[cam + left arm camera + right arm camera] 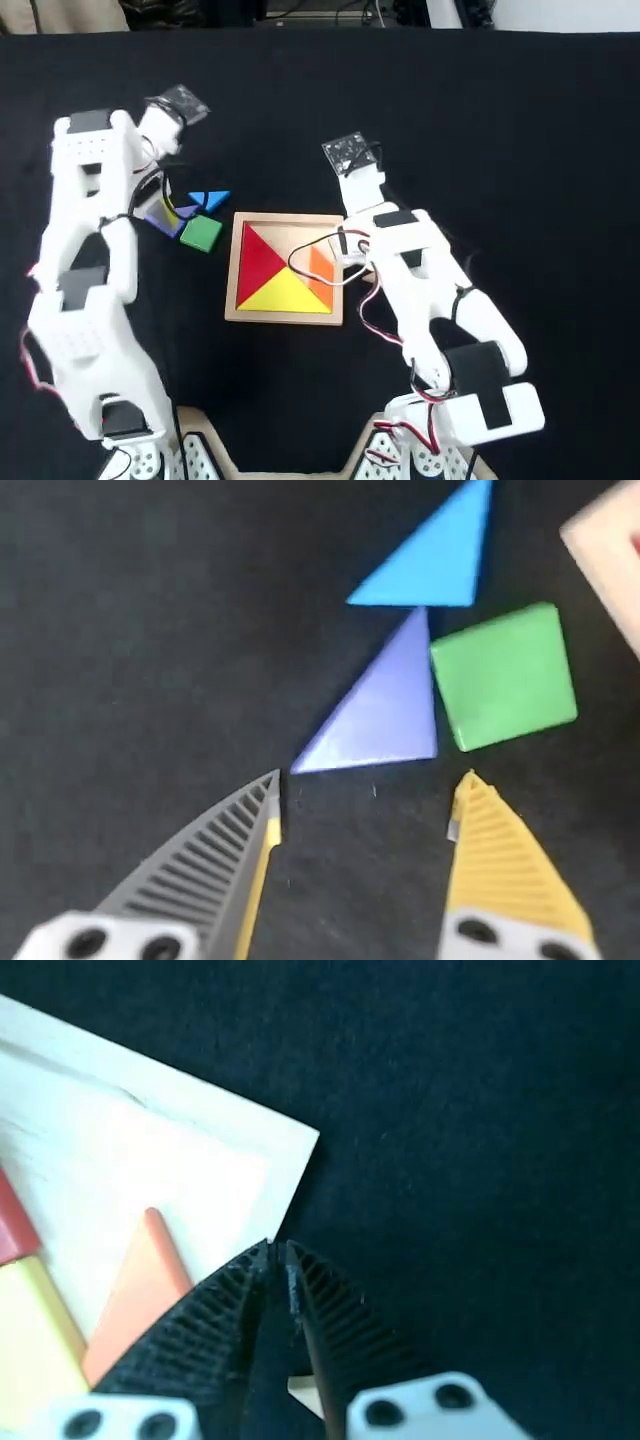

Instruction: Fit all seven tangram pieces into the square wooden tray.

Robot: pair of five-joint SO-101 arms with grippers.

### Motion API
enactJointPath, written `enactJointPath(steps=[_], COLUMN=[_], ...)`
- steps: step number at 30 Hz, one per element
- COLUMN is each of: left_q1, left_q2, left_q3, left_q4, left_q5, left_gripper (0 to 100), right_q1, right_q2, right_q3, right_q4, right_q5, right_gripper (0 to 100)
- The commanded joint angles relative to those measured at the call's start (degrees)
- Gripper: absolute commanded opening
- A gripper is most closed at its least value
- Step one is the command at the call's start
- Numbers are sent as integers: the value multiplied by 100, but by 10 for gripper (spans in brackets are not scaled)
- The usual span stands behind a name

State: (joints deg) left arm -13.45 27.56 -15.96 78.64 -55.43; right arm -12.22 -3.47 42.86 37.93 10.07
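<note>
Black cloth covers your desk [500, 130]. The wooden tray [285, 217] lies near its middle. Inside the tray, a red triangle [262, 265] and a yellow triangle [285, 295] touch, with a small orange piece [320, 268] at the right side. Your right pincer [277, 1250] is closed on nothing, over the tray's right edge. Your left pincer [370, 780] is wide open, just beside a purple triangle [380, 715]. A green square [505, 675] and a blue triangle [435, 560] lie close to the purple triangle, left of the tray.

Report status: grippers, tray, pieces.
Left gripper open beside purple triangle. Right gripper shut at corner of square wooden tray. Blue triangle, green square also outside.
</note>
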Motion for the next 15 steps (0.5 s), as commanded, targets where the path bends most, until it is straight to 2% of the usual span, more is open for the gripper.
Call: enactJointPath(steps=[1, 9, 15], left_q1=[48, 75, 312], left_q2=[721, 1363, 1433], left_q3=[-1121, -1727, -1719], left_q4=[211, 325, 290], left_q5=[-879, -2066, -2215], left_gripper=[271, 271, 270], right_q1=[114, 114, 114], right_q2=[-22, -22, -13], right_q3=[-374, -426, -435], right_q4=[0, 26, 9], right_q5=[26, 26, 35], right_gripper=[11, 11, 11])
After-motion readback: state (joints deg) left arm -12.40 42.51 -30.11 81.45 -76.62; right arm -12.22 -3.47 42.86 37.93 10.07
